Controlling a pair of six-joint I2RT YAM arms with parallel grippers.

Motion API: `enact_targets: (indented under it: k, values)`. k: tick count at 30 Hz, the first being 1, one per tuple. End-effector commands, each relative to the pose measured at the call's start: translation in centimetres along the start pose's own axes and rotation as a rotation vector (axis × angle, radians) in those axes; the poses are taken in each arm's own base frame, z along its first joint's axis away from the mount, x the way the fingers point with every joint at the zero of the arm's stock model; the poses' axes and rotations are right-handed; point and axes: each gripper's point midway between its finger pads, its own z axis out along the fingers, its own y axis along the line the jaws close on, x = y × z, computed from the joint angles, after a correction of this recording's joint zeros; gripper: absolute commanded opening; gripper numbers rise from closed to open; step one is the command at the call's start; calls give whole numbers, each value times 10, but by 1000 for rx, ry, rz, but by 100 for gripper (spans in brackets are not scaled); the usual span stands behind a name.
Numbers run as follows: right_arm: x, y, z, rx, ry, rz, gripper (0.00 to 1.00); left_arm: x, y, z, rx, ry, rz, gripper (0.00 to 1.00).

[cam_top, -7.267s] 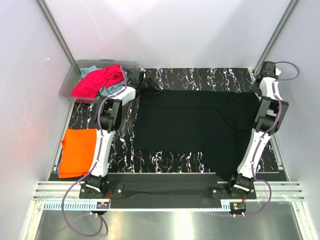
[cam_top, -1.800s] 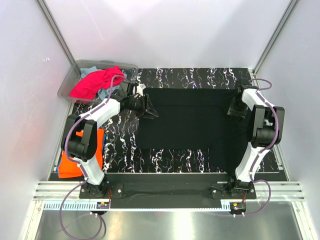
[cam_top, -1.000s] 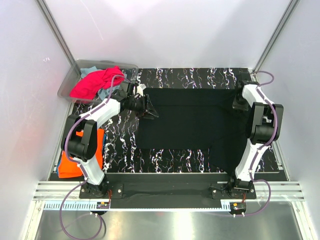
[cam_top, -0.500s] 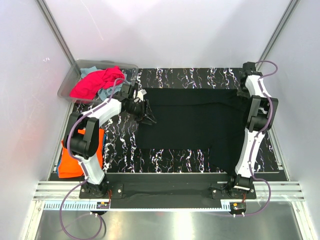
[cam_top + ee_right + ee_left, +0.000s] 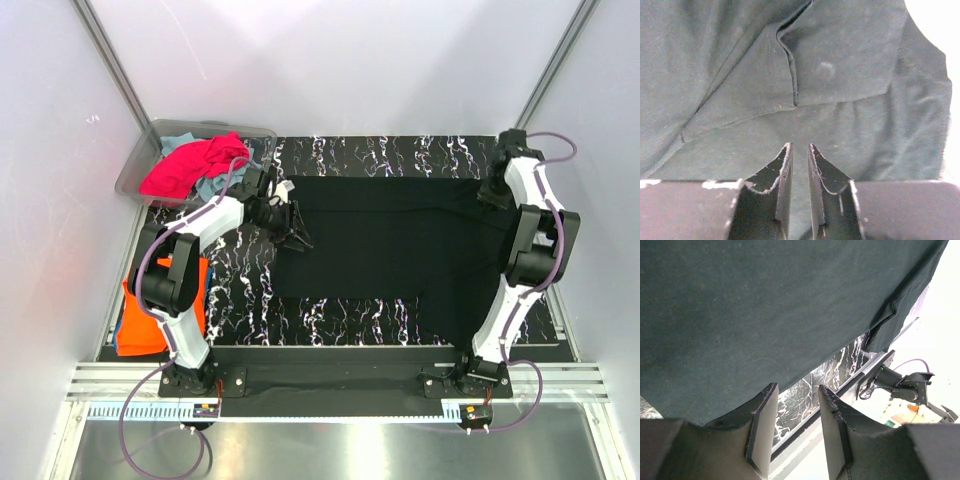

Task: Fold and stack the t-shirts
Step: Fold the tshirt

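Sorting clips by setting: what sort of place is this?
Probably a robot test cell, not a home: plain white panel walls, bare aluminium corner post, black white-veined marble-pattern tabletop.

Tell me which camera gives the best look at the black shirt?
The top view. It shows the whole black shirt spread on the table. The left wrist view shows only one edge up close, the right wrist view only a seam and folds.
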Motion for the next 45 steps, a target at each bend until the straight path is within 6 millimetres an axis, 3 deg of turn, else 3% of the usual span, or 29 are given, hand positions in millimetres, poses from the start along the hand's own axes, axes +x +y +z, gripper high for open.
enact_targets:
  k: [1, 5, 8, 24, 30, 33, 35, 39, 42, 45]
  values:
    - [0, 2, 5, -139, 14, 147, 24, -7, -17, -5, 54, -6, 46, 42]
    - [5, 1, 27, -212, 67, 232, 39, -6, -15, -5, 49, -3, 45, 42]
    - [6, 5, 36, -231, 84, 234, 43, -6, -14, -2, 46, 1, 39, 42]
    - [4, 15, 55, -273, 84, 262, 46, -6, -11, 0, 40, 9, 27, 42]
    - [-1, 22, 62, -296, 95, 280, 40, -7, -11, 0, 41, 10, 25, 42]
    - [-5, 25, 58, -305, 88, 287, 29, -7, -12, 0, 41, 7, 31, 42]
    - [-6, 24, 57, -303, 82, 287, 28, -6, -11, 0, 37, 9, 30, 42]
    - [-3, 22, 53, -298, 84, 289, 13, -7, -11, 0, 42, 10, 27, 42]
    - [2, 20, 51, -294, 88, 283, 13, -7, -11, 0, 43, 10, 29, 42]
    - [5, 19, 52, -294, 94, 266, 26, -7, -11, 0, 43, 11, 30, 42]
